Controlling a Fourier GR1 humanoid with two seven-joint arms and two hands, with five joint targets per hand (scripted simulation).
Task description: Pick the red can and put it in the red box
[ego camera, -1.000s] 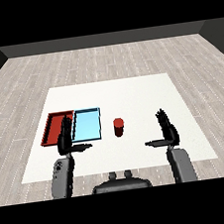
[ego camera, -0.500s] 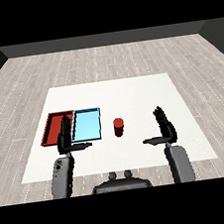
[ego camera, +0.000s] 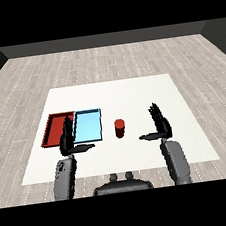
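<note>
Red can (ego camera: 119, 128) stands upright on the white table (ego camera: 132, 92), just right of the light blue tray (ego camera: 88, 127), likely light, rigid and smooth, best wrapped round its middle by the spread, empty right hand (ego camera: 161, 125) nearby.

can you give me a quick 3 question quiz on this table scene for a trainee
1. True or false: the red can lies inside the red tray.
2. Which tray is nearer the can? A. red tray B. light blue tray
3. Fill in: the can stands between the blue tray and the robot's ____ hand.

Key
1. False: it stands upright on the white table, outside both trays.
2. B.
3. Right: the right hand is open, apart from the can; the left hand is open in front of the trays.
</note>
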